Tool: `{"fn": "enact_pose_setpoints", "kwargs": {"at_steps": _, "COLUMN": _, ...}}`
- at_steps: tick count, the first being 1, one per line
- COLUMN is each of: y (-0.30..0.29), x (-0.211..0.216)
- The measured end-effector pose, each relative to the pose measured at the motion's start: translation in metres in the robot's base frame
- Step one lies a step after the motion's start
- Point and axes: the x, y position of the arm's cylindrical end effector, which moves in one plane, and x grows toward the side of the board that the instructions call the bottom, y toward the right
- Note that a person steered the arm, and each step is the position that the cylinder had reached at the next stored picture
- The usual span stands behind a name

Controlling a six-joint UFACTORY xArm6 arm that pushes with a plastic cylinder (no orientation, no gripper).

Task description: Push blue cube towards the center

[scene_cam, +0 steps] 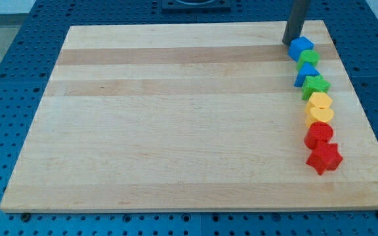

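The blue cube point(301, 48) sits near the view's top right corner of the wooden board point(176, 118), at the top of a column of blocks. My tip point(290, 42) is the lower end of a dark rod and stands just left of and slightly above the blue cube, touching or nearly touching it. Below the cube run a green round block point(309, 59), a second blue block point(305, 73), a green star point(316, 86), two yellow blocks point(319, 101) point(319, 115), a red round block point(319, 134) and a red star point(324, 158).
The board lies on a blue perforated table point(18, 52). The column of blocks runs down the board's right side, close to its right edge point(363, 111).
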Motion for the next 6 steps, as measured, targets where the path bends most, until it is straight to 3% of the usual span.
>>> {"fn": "enact_pose_setpoints", "kwargs": {"at_steps": 1, "y": 0.0, "x": 0.0}}
{"fn": "enact_pose_setpoints", "kwargs": {"at_steps": 2, "y": -0.001, "x": -0.033}}
{"fn": "enact_pose_setpoints", "kwargs": {"at_steps": 3, "y": 0.025, "x": -0.069}}
{"fn": "enact_pose_setpoints", "kwargs": {"at_steps": 4, "y": 0.085, "x": -0.072}}
{"fn": "enact_pose_setpoints", "kwargs": {"at_steps": 5, "y": 0.138, "x": -0.04}}
{"fn": "enact_pose_setpoints", "kwargs": {"at_steps": 6, "y": 0.129, "x": -0.006}}
